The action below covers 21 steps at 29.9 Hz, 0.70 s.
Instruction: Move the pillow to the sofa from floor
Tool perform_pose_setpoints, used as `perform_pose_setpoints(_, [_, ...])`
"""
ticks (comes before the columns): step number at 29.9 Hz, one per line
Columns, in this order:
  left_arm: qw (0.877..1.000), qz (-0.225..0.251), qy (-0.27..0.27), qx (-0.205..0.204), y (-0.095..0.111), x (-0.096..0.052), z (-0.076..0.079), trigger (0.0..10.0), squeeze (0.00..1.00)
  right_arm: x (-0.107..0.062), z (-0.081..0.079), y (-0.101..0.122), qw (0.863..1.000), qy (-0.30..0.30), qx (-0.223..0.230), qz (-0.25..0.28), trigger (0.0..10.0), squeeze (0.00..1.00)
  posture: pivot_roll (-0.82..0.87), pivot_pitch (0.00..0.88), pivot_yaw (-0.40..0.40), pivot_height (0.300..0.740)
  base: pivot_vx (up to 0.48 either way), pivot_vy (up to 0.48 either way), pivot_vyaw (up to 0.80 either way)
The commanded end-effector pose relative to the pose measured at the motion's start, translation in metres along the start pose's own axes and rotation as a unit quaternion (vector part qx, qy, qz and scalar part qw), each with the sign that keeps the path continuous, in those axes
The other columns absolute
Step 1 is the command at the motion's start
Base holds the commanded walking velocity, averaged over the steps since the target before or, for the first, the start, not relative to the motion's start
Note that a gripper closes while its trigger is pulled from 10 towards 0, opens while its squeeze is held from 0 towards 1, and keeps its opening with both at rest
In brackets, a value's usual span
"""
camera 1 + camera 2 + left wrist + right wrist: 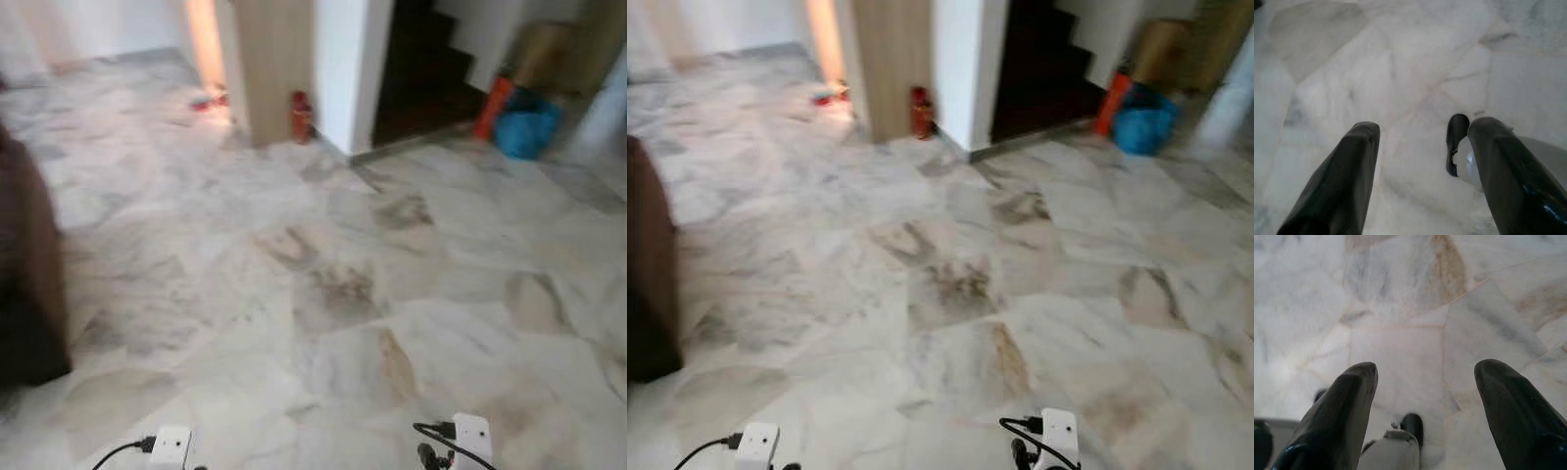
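Note:
A dark brown sofa (29, 274) stands at my left, its end reaching onto the marble floor (323, 284). Both arms hang low, with the left wrist (168, 446) and right wrist (470, 441) at the bottom edge of the head views. In the left wrist view my left gripper (1418, 132) is open over bare tiles, with nothing between its fingers. My right gripper (1425, 372) is open too, also over bare floor. Part of my own foot (1457, 144) lies below the left gripper, and my other foot (1396, 445) below the right.
A wooden pillar (274, 69) and a white wall stand ahead, with a red fire extinguisher (301, 117) at their base. A dark stairway (421, 69) opens to the right of them. A blue bag (527, 122) and an orange object (493, 106) sit at the far right.

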<state>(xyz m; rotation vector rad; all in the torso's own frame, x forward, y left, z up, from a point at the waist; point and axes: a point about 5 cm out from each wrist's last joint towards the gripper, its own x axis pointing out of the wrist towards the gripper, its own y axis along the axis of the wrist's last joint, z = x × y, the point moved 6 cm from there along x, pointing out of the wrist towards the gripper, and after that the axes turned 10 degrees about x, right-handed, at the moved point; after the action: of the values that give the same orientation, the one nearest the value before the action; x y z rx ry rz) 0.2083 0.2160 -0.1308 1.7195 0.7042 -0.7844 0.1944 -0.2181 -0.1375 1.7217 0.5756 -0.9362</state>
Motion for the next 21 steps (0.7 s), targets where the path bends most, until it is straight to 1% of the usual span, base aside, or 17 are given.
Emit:
perform_pose_setpoints(1, [1.000, -0.013, 0.001, 0.009, -0.0068, -0.0010, -0.0013, 10.0, 0.00, 0.0003, -0.0013, -0.0003, 1.000, 0.001, 0.001, -0.002, 10.0, 0.00, 0.03, 0.000, -0.019, 0.740, 0.000, 0.000, 0.80])
perform_pose_setpoints(8, [1.000, -0.014, 0.000, 0.002, -0.0075, -0.0011, -0.0011, 10.0, 0.00, 0.0004, -0.0019, -0.0004, 1.000, 0.002, 0.001, -0.002, 10.0, 0.00, 0.04, 0.000, -0.018, 0.740, 0.000, 0.000, 0.80])
perform_pose_setpoints(11, [1.000, -0.015, 0.005, 0.012, -0.0075, -0.0011, -0.0028, 10.0, 0.00, 0.0004, -0.0021, -0.0004, 1.000, 0.002, 0.001, -0.002, 10.0, 0.00, 0.04, 0.000, -0.018, 0.740, 0.000, 0.000, 0.80])
perform_pose_setpoints(21, [1.000, -0.017, 0.007, 0.009, -0.0078, -0.0011, -0.0031, 10.0, 0.00, 0.0005, -0.0023, -0.0002, 1.000, 0.003, 0.001, -0.002, 10.0, 0.00, 0.04, 0.000, -0.019, 0.740, 0.000, 0.000, 0.80])
